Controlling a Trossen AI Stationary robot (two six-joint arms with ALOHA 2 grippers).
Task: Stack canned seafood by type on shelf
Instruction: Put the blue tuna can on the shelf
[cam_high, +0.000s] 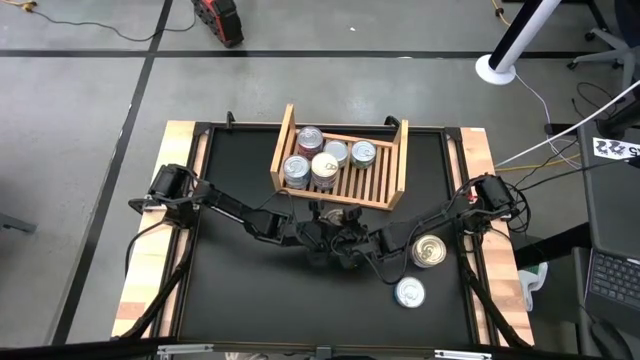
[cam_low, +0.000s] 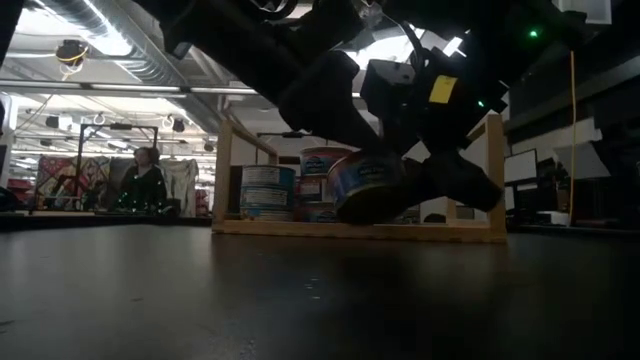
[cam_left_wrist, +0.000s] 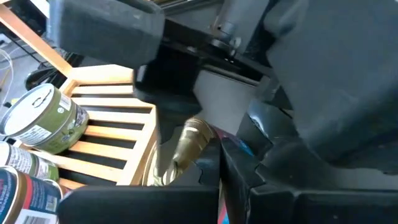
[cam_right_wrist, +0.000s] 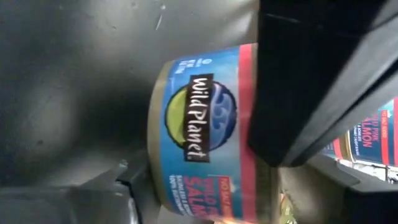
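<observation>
Tins (cam_high: 322, 160): five on shelf (cam_high: 389, 172), two loose on table (cam_high: 250, 310). Right gripper (cam_low: 400, 185) clamped on a blue salmon tin (cam_right_wrist: 199, 140) before the shelf; left gripper (cam_high: 312, 238) shut, empty alongside.

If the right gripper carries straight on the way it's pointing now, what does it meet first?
Probably the left gripper. The right gripper holds a salmon tin and points toward the left gripper, along the shelf's near edge, with tins stacked behind it. Depth is unclear, so treat this as likely, not certain.
</observation>
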